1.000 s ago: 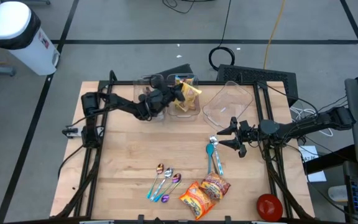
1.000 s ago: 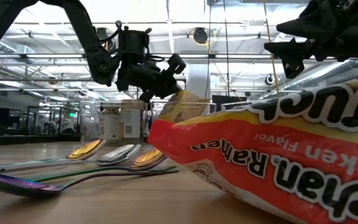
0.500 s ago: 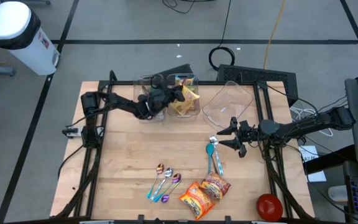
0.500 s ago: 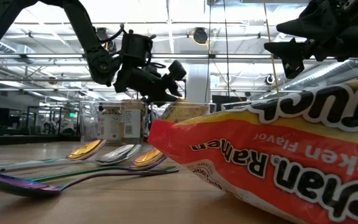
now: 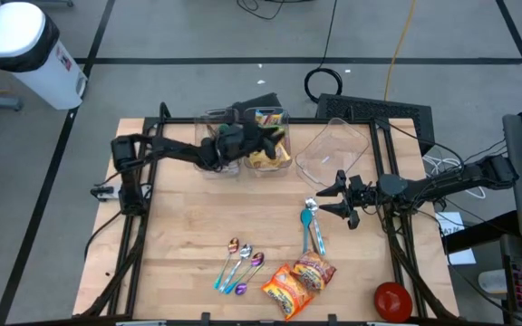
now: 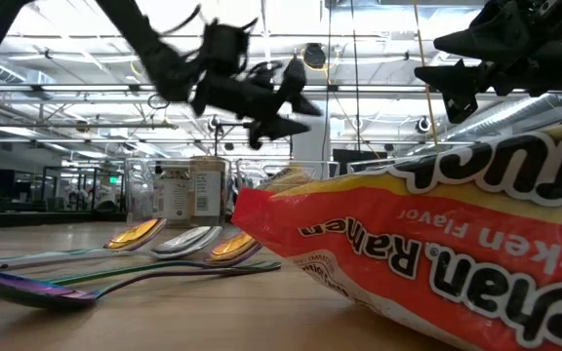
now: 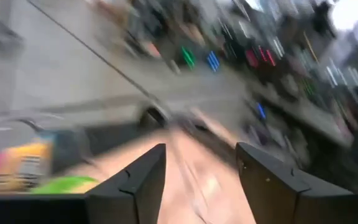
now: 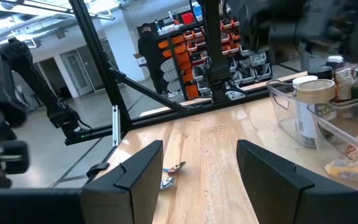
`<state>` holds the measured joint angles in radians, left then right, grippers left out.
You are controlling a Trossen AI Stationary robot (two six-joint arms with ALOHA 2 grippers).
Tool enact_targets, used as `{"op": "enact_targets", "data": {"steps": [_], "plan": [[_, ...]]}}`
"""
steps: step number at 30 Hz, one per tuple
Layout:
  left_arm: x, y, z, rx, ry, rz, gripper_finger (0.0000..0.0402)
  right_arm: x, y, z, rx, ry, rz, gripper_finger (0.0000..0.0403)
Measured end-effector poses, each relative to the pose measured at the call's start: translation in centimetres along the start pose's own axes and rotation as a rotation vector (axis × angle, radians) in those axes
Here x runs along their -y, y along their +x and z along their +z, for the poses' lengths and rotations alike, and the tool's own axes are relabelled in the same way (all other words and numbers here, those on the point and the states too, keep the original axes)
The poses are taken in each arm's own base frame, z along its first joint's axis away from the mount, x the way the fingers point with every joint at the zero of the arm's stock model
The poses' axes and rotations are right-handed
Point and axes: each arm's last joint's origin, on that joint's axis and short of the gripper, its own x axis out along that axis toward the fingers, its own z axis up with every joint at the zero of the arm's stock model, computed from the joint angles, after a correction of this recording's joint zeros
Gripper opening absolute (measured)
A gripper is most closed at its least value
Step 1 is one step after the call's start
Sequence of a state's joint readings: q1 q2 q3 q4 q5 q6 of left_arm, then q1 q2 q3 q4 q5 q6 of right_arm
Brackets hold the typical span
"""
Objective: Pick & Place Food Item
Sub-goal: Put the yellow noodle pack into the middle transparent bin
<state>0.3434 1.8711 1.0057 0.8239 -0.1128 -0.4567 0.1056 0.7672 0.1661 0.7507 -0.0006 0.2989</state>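
Wooden table point(image 5: 188, 226): pale butcher-block top, with both dark arms reaching in over it from the sides
Left gripper point(image 5: 270, 138): raised above the clear bins at the far edge; its fingers stand apart with nothing between them; in the low view it hangs well above the bin
Yellow food packet point(image 5: 263, 159): lying inside the clear bin point(image 5: 268, 167), below the left gripper and apart from it
Second clear bin point(image 5: 216, 122): just beside the first; jars inside
Right gripper point(image 5: 337, 196): hovering over the table near the teal spoons point(image 5: 312, 226); fingers spread, empty
Clear lid point(image 5: 333, 149): tilted at the far right corner
Ramen packets point(image 5: 297, 282): near edge; beside the metal spoons point(image 5: 239, 264)
Red object point(image 5: 391, 301): near right corner
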Motion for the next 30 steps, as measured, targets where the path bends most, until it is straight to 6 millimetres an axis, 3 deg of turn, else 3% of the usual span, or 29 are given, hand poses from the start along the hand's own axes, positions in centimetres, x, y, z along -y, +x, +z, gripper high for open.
{"op": "enact_targets", "data": {"steps": [3,7,13,16,21,30], "plan": [[1.3,0.9,1.7,-0.243,0.095,-0.025,0.0212,0.0,0.0,0.0,0.000,0.000,0.000,0.0196],[2.6,1.5,3.7,-0.503,0.276,0.130,0.0214,0.0,0.0,0.0,0.000,0.000,0.000,0.0196],[2.5,1.4,4.7,-0.573,0.345,0.309,0.0214,0.0,0.0,0.0,0.003,0.002,0.001,0.0196],[2.0,1.4,4.8,-0.604,0.301,0.281,0.0214,0.0,0.0,0.1,0.007,0.002,0.002,0.0196],[1.1,2.4,2.6,-0.655,0.303,0.291,0.0214,0.0,0.0,0.1,0.008,0.003,0.001,0.0196],[-0.1,3.5,0.4,-0.676,0.333,0.325,0.0214,0.0,0.0,0.1,0.006,0.003,0.000,0.0196]]}}
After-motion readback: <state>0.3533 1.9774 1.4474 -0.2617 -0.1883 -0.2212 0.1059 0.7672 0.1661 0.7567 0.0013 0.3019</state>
